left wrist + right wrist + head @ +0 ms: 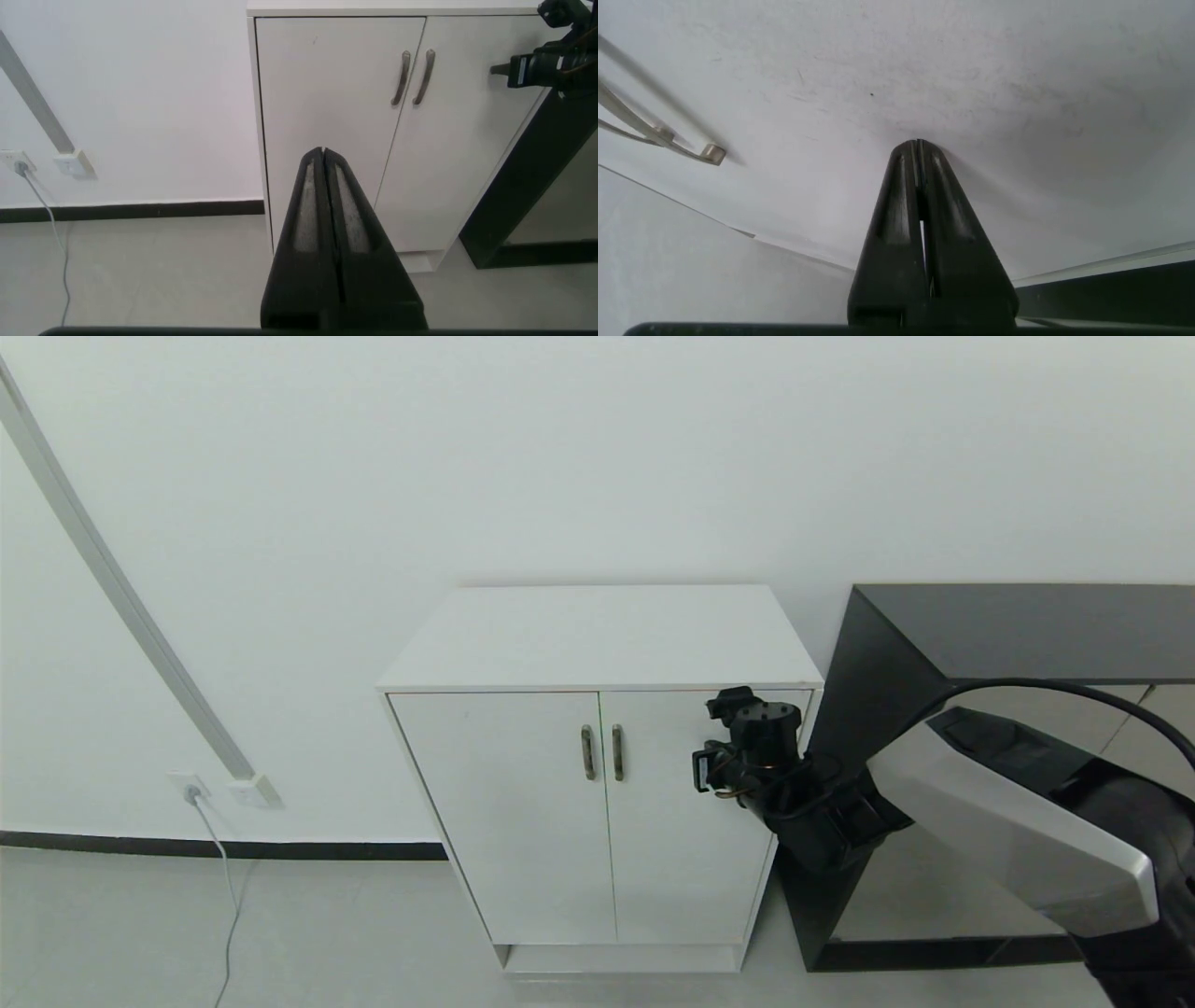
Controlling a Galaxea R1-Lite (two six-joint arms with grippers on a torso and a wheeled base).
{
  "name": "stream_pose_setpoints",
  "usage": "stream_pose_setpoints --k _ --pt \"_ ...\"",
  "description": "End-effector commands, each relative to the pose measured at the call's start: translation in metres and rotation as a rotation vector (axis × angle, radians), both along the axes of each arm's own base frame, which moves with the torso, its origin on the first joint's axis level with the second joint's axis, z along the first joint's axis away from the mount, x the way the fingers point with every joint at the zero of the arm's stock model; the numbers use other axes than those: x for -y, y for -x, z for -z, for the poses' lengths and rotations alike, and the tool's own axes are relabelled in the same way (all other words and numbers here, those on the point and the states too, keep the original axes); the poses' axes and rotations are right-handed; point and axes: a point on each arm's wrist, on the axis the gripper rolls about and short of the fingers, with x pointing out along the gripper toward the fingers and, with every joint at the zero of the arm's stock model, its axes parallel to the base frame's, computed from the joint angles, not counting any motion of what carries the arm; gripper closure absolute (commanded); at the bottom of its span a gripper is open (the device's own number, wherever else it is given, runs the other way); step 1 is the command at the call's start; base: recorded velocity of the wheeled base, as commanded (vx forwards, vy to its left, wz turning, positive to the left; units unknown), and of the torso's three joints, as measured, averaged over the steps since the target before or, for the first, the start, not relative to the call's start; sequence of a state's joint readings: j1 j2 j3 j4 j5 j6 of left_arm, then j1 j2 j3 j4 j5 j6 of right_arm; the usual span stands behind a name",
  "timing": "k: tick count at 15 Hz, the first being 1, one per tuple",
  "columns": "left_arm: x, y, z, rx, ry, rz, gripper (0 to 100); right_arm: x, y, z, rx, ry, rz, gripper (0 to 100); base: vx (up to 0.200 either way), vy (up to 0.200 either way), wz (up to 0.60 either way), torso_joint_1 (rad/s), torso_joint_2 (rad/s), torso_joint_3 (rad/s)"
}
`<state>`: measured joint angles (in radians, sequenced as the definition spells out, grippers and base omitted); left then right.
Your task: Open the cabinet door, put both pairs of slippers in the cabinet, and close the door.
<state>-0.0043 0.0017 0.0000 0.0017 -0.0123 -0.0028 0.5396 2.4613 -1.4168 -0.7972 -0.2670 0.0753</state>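
A white wall stands behind everything, with a pale floor below it. Against the wall is the white cabinet; its left door and right door are both closed, meeting at the middle seam. Just beside it, on the robot's right, stands a black unit with a glossy front.

The right gripper is up at the upper part of the right door, well to the right of the handles; its fingers are pressed together with nothing between them, the tips close to the door's face, though I cannot tell whether they touch it. The left gripper is held back from the cabinet, pointing toward the left door; its fingers are likewise clenched on nothing.

A grey conduit runs diagonally down the wall to a small box; a wall socket sits just beside that, and a thin cable trails from it to the floor. The two slim vertical handles flank the seam, near each other.
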Motion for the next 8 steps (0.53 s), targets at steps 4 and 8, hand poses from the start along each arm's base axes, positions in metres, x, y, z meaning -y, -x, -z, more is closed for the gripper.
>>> stream_pose_setpoints --k 4,8 --pt "0.0 0.0 0.0 0.0 0.0 0.0 100 -0.0007 -0.0008 0.0022 -0.002 0.002 -0.001 100 0.0 0.0 0.0 0.0 0.0 0.0" --pt "0.0 0.0 0.0 0.0 0.0 0.0 100 0.0014 0.0012 -0.0003 0.0 0.0 0.001 100 0.0 0.0 0.0 0.0 0.0 0.0"
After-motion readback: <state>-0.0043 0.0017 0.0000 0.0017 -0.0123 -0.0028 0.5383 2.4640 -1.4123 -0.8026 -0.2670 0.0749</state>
